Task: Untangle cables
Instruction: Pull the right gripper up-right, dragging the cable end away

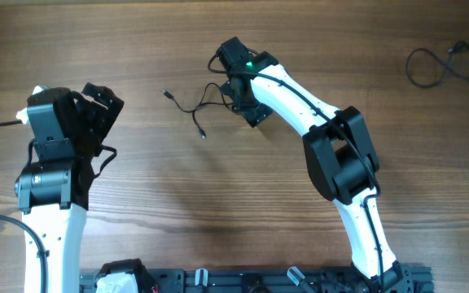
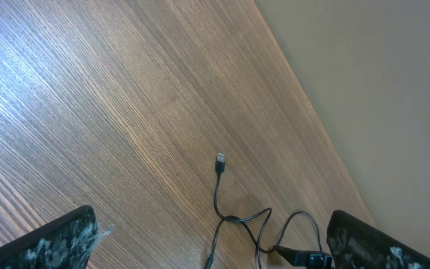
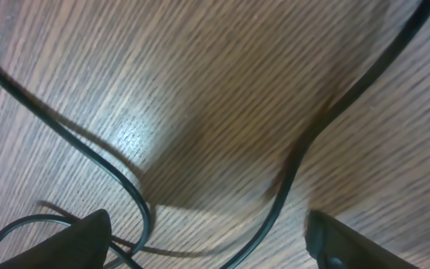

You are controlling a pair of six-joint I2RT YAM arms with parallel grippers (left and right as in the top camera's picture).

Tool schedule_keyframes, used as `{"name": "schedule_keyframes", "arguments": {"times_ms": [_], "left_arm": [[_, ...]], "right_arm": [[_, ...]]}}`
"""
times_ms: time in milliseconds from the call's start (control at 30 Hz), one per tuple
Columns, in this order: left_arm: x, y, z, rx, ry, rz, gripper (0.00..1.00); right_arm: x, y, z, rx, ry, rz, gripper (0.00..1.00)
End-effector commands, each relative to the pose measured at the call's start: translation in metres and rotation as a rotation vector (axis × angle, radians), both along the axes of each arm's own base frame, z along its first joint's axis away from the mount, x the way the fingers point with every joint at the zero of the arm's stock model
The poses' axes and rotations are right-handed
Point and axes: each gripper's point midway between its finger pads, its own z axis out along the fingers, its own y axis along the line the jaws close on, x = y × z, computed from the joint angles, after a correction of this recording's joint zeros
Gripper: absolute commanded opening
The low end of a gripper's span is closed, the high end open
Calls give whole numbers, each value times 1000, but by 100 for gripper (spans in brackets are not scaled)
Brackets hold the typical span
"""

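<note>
Right fingers (image 3: pixel 88 233) apart, straddling the cables (image 2: pixel 216 196) lying loose mid-bench (image 1: pixel 218 203), left fingers (image 2: pixel 58 239) apart and well off to the side; risk: pinching both crossed strands together would drag the whole bunch and tighten the tangle.

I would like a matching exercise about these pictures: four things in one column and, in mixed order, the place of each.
1. left hand
2. right hand
3. tangled cables
4. separate black cable

A. far right in the overhead view
B. between the two hands
C. left side, touching no cable
D. low over the tangle's right end

Pairs: 1-C, 2-D, 3-B, 4-A
</note>
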Motion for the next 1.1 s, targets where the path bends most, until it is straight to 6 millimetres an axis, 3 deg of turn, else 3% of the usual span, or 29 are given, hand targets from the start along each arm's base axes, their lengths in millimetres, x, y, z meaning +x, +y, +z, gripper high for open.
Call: {"name": "schedule_keyframes", "arguments": {"times_ms": [0, 200, 433, 500, 567, 700, 833, 900, 967, 1067], "left_arm": [[-1, -1, 2, 9, -4, -13, 100], [-1, -7, 2, -14, -7, -39, 100], [-1, -19, 0, -62, -2, -92, 100], [-4, -19, -3, -65, 14, -92, 100], [-7, -21, -6, -73, 30, -97, 100], [-8, -21, -7, -74, 38, -96, 100], [-8, -21, -7, -74, 37, -96, 100], [-8, -21, -7, -73, 38, -96, 100], [-8, -21, -7, -73, 38, -96, 100], [-8, -21, -7, -73, 38, -96, 100]], "right_arm": [[-13, -14, -44, -78, 91, -4, 85], [-13, -36, -64, -228, 93, 133, 81], [-11, -48, -66, -320, 85, 235, 81], [-4, -38, -67, -290, 58, 313, 84], [8, -10, -62, -202, 2, 426, 92], [28, -17, -35, -434, -102, 545, 99], [32, -4, -31, -464, -139, 669, 99], [30, 1, -31, -471, -143, 706, 99], [15, -2, -36, -452, -77, 693, 99], [-12, -8, -44, -370, 52, 692, 86]]}}
